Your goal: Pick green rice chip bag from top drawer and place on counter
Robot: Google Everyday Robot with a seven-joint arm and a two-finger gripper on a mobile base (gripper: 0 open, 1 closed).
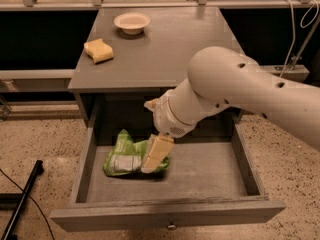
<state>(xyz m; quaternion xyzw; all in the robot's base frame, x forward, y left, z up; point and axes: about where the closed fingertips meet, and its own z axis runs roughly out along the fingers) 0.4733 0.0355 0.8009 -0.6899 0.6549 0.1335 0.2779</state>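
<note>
The crumpled bright-green foil snack bag (120, 156) lies left of centre in the open, shallow grey wooden drawer (210, 171). The cream hand (151, 164) points down over the bag's right end. The hand is wide open. A yellow sponge (98, 50) and a pale round bowl (132, 22) sit on the flat grey cabinet-top surface (165, 49).

Reads as lab-type test space, kitchen mock-up: lone grey counter (165, 49) on speckled floor (45, 139), rail (150, 5) and loose cables (291, 29) behind, gripper (156, 154) low in top drawer (210, 171).

Arm (240, 84) extends down-left from right; end effector (156, 154) angled down below wrist (176, 115).
</note>
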